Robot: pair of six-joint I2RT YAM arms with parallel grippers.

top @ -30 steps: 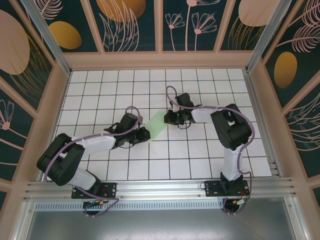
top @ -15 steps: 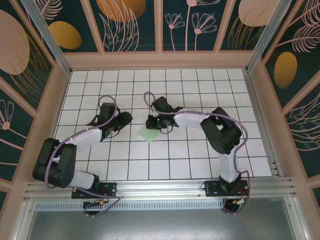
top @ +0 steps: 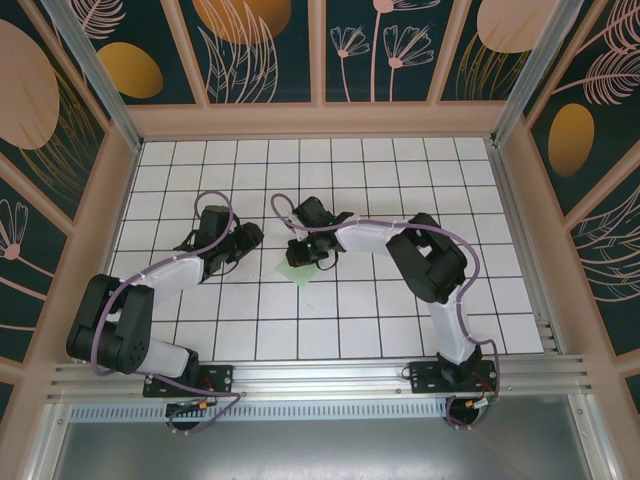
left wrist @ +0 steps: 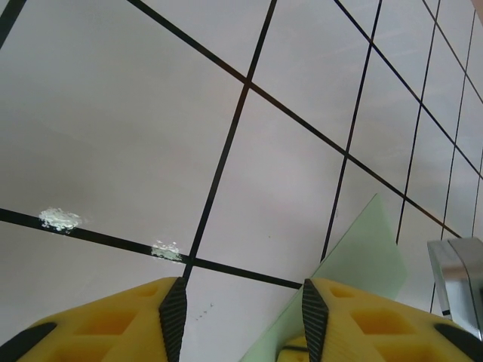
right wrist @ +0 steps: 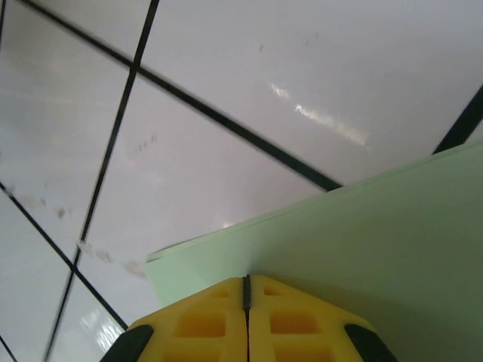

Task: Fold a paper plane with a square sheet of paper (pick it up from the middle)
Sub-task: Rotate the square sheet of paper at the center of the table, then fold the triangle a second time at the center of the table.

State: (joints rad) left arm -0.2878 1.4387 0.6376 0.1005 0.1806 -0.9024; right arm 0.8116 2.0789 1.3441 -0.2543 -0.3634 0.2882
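Note:
The square sheet of paper (top: 296, 271) is pale mint green and lies folded on the white tiles, mid-table. In the right wrist view the paper (right wrist: 362, 241) shows two layers at its left edge. My right gripper (top: 301, 252) is shut, and its yellow tips (right wrist: 247, 290) rest down on the paper's top face. My left gripper (top: 250, 238) stands open just left of the sheet with bare tile between its fingers (left wrist: 243, 317). A corner of the paper (left wrist: 366, 256) passes beside its right finger (left wrist: 314, 317) without being held.
White gridded floor tiles (top: 400, 320) run to raised beige walls (top: 110, 190) on three sides. A metal part of the right arm (left wrist: 456, 275) shows at the right edge of the left wrist view. Both arm bases (top: 190, 380) sit at the near rail.
The left gripper let go of the paper, opened and drew back to the left. The right gripper swung left and down, bringing the sheet from raised to flat on the tiles.

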